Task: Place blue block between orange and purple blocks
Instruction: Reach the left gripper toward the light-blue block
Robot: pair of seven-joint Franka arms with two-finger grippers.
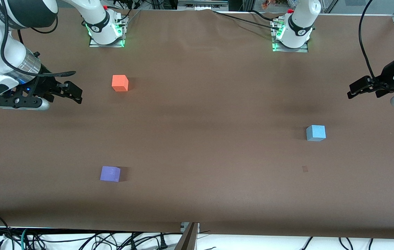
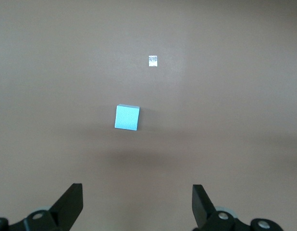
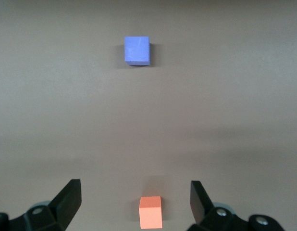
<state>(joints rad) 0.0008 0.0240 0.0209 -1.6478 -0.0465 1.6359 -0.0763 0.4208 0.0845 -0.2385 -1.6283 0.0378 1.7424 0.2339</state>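
Note:
The blue block [image 1: 316,133] sits on the brown table toward the left arm's end; it also shows in the left wrist view [image 2: 127,117]. The orange block [image 1: 120,83] sits toward the right arm's end, farther from the front camera, and the purple block [image 1: 110,173] sits nearer, almost straight in line with it. Both show in the right wrist view, the orange block [image 3: 151,212] and the purple block [image 3: 137,50]. My left gripper [image 1: 351,91] is open and empty in the air, away from the blue block. My right gripper [image 1: 75,93] is open and empty high in the air, away from the orange block.
A small dark mark [image 1: 305,168] lies on the brown table cover [image 1: 200,146], nearer the front camera than the blue block; it shows pale in the left wrist view [image 2: 153,61]. Cables hang along the table's front edge [image 1: 79,239].

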